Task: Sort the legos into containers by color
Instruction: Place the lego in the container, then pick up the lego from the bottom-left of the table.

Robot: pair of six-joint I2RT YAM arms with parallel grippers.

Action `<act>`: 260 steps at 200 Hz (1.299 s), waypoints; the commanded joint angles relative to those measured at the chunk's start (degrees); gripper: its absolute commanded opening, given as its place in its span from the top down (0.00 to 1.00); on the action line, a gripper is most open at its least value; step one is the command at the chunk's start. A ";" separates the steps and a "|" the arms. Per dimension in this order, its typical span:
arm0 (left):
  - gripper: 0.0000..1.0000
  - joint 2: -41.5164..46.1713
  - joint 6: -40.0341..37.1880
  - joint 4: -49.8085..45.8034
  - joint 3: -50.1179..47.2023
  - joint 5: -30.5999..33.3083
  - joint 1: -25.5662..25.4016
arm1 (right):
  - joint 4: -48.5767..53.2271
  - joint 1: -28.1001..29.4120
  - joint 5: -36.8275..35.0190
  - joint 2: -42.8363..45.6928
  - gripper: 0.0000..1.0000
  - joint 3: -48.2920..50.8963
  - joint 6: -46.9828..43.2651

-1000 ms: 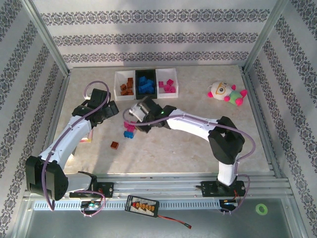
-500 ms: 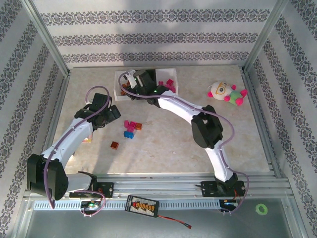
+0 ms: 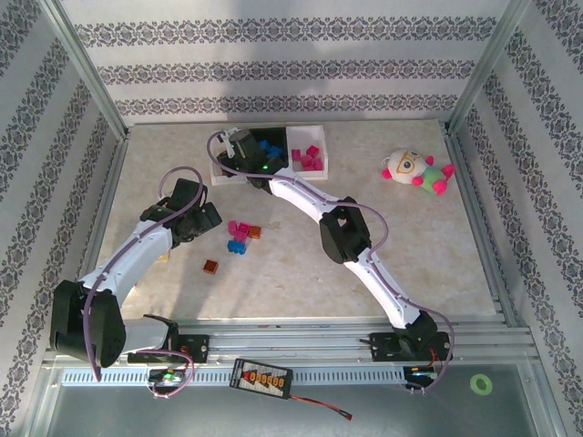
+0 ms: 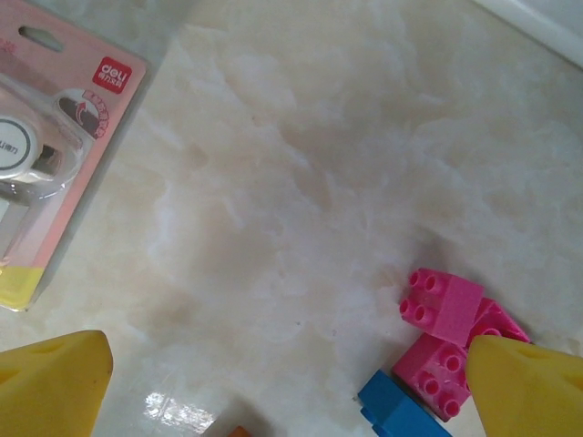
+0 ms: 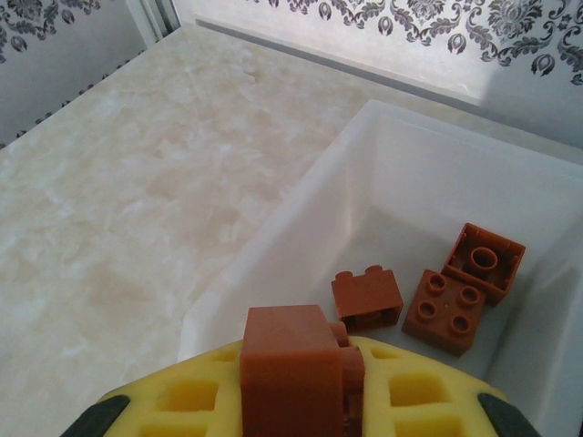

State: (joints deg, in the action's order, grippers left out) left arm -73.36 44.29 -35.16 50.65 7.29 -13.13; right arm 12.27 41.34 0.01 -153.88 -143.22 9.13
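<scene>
Orange-brown lego [image 5: 284, 360] is clamped in the jaws of the right gripper [image 5: 296, 391] over what looks like the near rim of the left white bin [image 5: 401, 173], so a drop here could be bounced onto the tabletop [image 4: 301, 164]; jaws of the left gripper [image 4: 291, 387] are spread open near pink legos [image 4: 446, 319].

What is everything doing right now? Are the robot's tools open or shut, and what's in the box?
Right tool: shut on a brown lego.
Left tool: open, holding nothing.
Left white bin: open, several brown legos inside.
Loose legos: lying unsorted on the table.
Plush toy: lying on the table.
</scene>
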 commanded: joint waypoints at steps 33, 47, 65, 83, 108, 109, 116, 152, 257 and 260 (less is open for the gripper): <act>0.01 -0.30 3.73 -1.83 -1.48 -1.54 -2.06 | 3.28 -1.21 0.39 -0.16 0.39 -5.39 0.19; 0.01 -0.33 5.64 -3.00 -2.06 -1.16 -2.85 | 3.56 -1.70 1.61 2.01 0.35 -5.31 0.15; 0.06 -0.25 10.11 -4.82 -2.95 -0.58 -4.02 | 3.73 -1.71 2.68 6.05 0.32 -2.62 -0.88; 0.09 0.07 15.87 -6.48 -3.83 -0.18 -5.70 | 2.17 -1.58 4.25 12.10 0.30 4.84 -1.86; 0.11 0.80 24.18 -7.66 -5.23 0.10 -8.07 | -4.02 -0.44 5.53 23.00 0.29 21.75 -2.70; 0.11 0.78 24.49 -7.74 -5.31 0.10 -8.11 | -4.32 -0.41 5.57 23.45 0.29 22.10 -2.75; 0.12 0.85 27.03 -8.10 -5.75 0.09 -8.56 | -6.29 -0.04 5.51 26.34 0.28 27.29 -3.03; 0.17 0.24 37.12 -9.92 -7.22 -0.38 -9.68 | -11.42 0.84 5.12 38.25 0.27 46.33 -2.80; 0.32 -9.23 42.77 -0.71 -8.30 -4.30 -9.73 | -12.36 0.68 2.96 49.22 0.26 60.98 -3.11; 0.33 -9.45 42.80 -0.62 -8.41 -4.30 -9.69 | -12.36 0.75 2.90 49.36 0.25 61.10 -3.07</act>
State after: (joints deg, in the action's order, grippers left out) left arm -81.10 85.12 -37.52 42.06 3.81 -22.17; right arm 1.87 42.15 3.90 -108.60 -83.11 6.85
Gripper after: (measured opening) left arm 0.697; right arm 0.745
